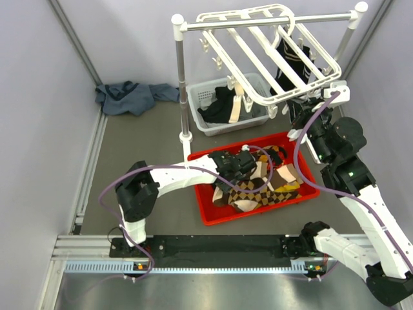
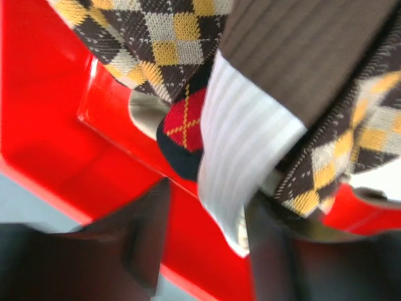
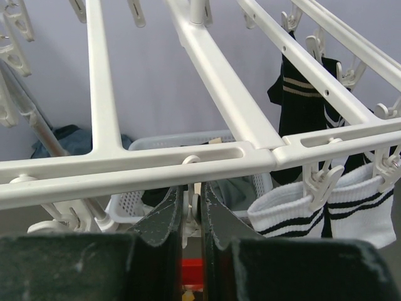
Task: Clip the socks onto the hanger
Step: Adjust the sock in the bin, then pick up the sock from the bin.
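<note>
**Top view**
- Surface: grey-brown table (image 1: 142, 148), with an aluminium rail (image 1: 84, 248) along the near edge.
- Room: pale lilac walls left, far and right; a crumpled blue-grey cloth (image 1: 132, 97) in the far left corner.
- Rack: white posts and a metal rod (image 1: 258, 24) at the far side, carrying the hanger (image 1: 255, 48) by its hook.
- Basket: white basket (image 1: 219, 129) under the hanger, with dark clothing inside.
- Tray: red tray (image 1: 213, 208) just near of the basket.
- Socks: argyle socks (image 1: 261, 187) heaped across most of the tray.
- Left gripper (image 1: 250, 161): reaching from the left into the tray, over the heap; jaws hidden under the wrist.
- Right gripper (image 1: 302, 106): raised at the hanger's near right edge, its tips lost behind the frame.

**Left wrist view (blurred)**
- Fingers (image 2: 141, 244): dark, standing apart at the bottom edge.
- Between them: white ribbed cuff (image 2: 241, 157) hanging into the gap, touching at most one side; no firm pinch visible.
- Around: brown, yellow and cream argyle above, and a black sock with a red diamond (image 2: 185, 122) behind the cuff.
- Cut off: every sock runs out of view; red tray wall to the left.

**Right wrist view**
- Fingers (image 3: 164, 219): pressed almost together just below the hanger's near bar.
- In the slit: small white piece (image 3: 191, 210), too hidden to name; whether it is pinched cannot be told.
- Already clipped: white socks with black stripes (image 3: 294, 210) at the right, and black striped socks (image 3: 297, 100) farther off.
- Behind: basket and cloth, partly crossed by the bars.
</note>
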Tool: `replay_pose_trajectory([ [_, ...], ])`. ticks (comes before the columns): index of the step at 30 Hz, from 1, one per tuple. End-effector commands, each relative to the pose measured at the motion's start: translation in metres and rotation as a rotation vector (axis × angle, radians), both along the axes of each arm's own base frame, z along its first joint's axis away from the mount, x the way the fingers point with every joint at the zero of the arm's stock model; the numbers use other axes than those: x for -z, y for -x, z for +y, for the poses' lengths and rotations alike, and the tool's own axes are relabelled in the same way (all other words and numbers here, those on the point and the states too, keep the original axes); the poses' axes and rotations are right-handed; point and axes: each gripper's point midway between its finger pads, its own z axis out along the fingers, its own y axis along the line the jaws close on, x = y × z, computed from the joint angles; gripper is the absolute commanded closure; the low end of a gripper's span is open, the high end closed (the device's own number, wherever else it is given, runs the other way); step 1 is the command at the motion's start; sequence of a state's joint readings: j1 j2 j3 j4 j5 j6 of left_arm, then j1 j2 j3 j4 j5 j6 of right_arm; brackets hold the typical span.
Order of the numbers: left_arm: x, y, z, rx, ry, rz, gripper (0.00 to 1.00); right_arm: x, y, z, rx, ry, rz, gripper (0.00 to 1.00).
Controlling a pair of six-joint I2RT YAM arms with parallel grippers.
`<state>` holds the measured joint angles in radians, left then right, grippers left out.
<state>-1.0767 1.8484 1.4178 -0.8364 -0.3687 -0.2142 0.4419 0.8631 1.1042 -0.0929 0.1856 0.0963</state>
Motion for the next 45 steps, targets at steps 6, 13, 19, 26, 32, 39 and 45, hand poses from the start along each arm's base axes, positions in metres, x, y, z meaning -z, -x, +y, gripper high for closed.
replay_pose_trajectory([
  [6, -0.092, -0.005, -0.055, 0.089, 0.258, -0.087, 0.28, 0.002, 0.003, -0.005, 0.019, 0.022, 0.01, 1.0],
  [13, -0.089, -0.02, -0.116, 0.192, 0.336, -0.067, 0.43, 0.0, 0.004, -0.007, 0.024, 0.02, 0.009, 1.0],
  [19, -0.064, -0.036, -0.144, 0.206, 0.312, -0.072, 0.49, -0.001, 0.004, -0.006, 0.022, 0.018, 0.008, 1.0],
  [26, -0.039, -0.058, -0.155, 0.179, 0.271, -0.131, 0.51, 0.005, 0.0, -0.005, 0.024, 0.024, 0.02, 1.0],
  [32, -0.028, -0.076, -0.165, 0.152, 0.277, -0.205, 0.52, 0.006, -0.001, -0.002, 0.012, 0.017, 0.026, 1.0],
  [39, -0.009, -0.08, -0.169, 0.127, 0.279, -0.207, 0.52, 0.009, -0.002, 0.0, 0.003, 0.017, 0.034, 1.0],
  [45, 0.012, -0.074, -0.165, 0.123, 0.249, -0.156, 0.58, 0.015, -0.003, 0.001, 0.004, 0.015, 0.044, 1.0],
])
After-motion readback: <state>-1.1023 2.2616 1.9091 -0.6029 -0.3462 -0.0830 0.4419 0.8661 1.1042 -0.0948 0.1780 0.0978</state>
